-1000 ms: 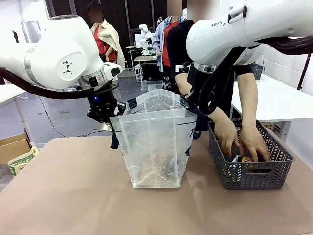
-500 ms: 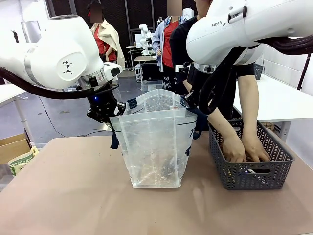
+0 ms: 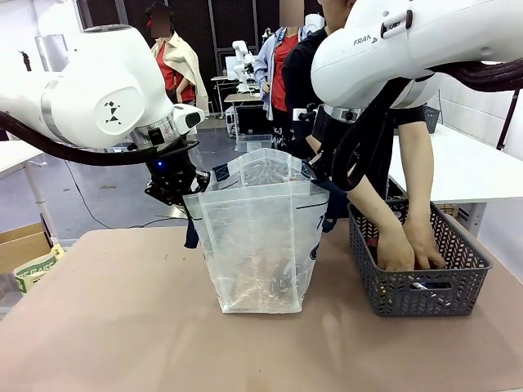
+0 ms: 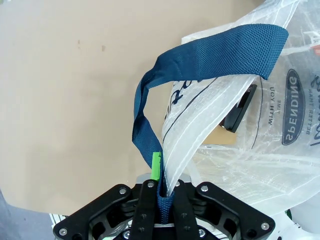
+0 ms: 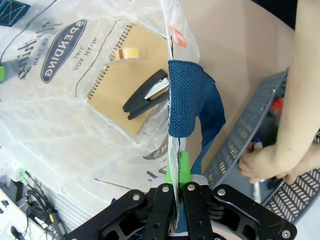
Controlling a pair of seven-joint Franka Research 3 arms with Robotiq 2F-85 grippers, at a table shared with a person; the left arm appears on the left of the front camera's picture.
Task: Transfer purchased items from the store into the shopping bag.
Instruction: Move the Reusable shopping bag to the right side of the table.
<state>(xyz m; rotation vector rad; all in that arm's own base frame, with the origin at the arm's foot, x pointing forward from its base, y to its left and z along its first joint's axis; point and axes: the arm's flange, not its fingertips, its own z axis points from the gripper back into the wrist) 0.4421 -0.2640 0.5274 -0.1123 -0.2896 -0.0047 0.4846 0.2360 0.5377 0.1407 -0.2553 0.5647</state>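
Step in hand: holding shopping bag (image 3: 257, 245) open on table (image 3: 106, 327) for loading. Pinching navy strap (image 4: 200, 55) at bag's left rim with robot's left hand (image 4: 162, 177), jaws together on the webbing plus a fold of clear plastic. Same at bag's right rim: robot's right hand (image 5: 177, 172) clamped on the other strap (image 5: 187, 100) and the bag wall. Mouth spread wide between the two grips, bag upright, bottom on table.

Already inside bag, going by right wrist view: tan spiral notebook (image 5: 127, 85), black stapler (image 5: 147, 95) lying on it, yellow tape roll (image 5: 126, 54), all at bag's bottom.

Just right of bag: dark grey basket (image 3: 421, 298), lower than bag. Both person's hands (image 3: 396, 249) down inside it, rummaging among what is left; a red one (image 5: 276, 106) glimpsed, rest too hidden to name. Nothing lifted clear yet.

Probably about midway through the transfer.

Next move calls for holding both pinches firm and level, no sag, no drift toward basket, mouth wide enough for a drop coming in from bag's right. Risk: slick plastic sliding off the green pads (image 4: 156, 172), rim folding inward.
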